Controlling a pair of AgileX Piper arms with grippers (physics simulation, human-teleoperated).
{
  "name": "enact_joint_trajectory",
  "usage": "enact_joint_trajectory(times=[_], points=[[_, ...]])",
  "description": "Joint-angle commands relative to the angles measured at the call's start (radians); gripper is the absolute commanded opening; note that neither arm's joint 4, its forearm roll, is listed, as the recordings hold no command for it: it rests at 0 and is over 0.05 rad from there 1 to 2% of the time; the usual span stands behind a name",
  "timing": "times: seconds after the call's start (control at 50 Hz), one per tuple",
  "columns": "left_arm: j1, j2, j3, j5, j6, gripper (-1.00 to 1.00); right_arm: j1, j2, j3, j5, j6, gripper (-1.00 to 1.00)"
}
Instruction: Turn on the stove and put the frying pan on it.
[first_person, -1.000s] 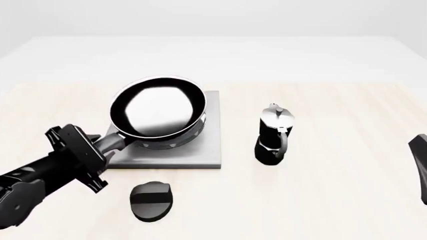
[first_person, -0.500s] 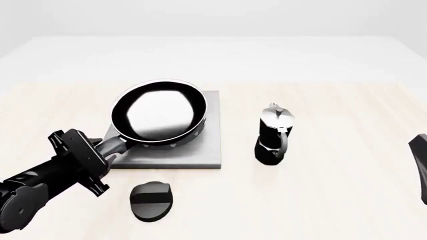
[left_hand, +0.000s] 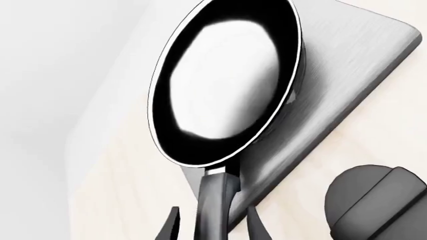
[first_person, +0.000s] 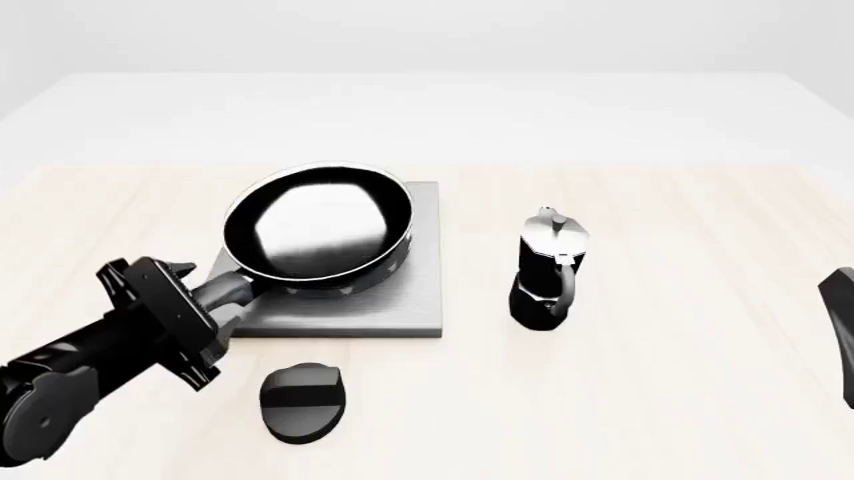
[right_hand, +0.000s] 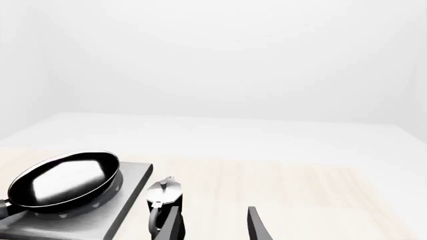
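The pan sits on the stove, over the burner at the slab's middle, its shiny inside facing up and its rim tilted, lower on the handle side. Its short handle runs off the slab's near-left corner toward the left gripper. In the left wrist view the handle lies between the two fingers, which stand a little apart from it on either side, so the gripper looks slightly open around the handle rather than clamped; whether either pad touches it I cannot tell. The left arm comes in low from the near-left edge of the table. The knob lies flat on the table just in front of the slab's near edge, apart from it, with its raised ridge running crosswise. The moka pot stands upright to the right of the stove, near but not touching. The right gripper is well apart at the far right of the table, where only a dark edge of it shows in the front view; in its wrist view the fingers are spread with nothing between them, pointing toward the pot and stove.
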Motion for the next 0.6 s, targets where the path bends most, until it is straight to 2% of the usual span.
enact_joint_trajectory(times=[0.02,0.28,0.6], points=[[-0.002,-0.015,-0.013,0.009,0.005,1.00,0.001,0.000,-0.004,0.001,0.002,1.00],[-0.016,-0.019,-0.013,0.002,0.004,1.00,-0.001,0.000,-0.008,0.004,0.003,1.00],[-0.041,-0.176,-0.051,0.130,-0.007,1.00,-0.005,0.000,-0.028,0.016,0.003,1.00]])
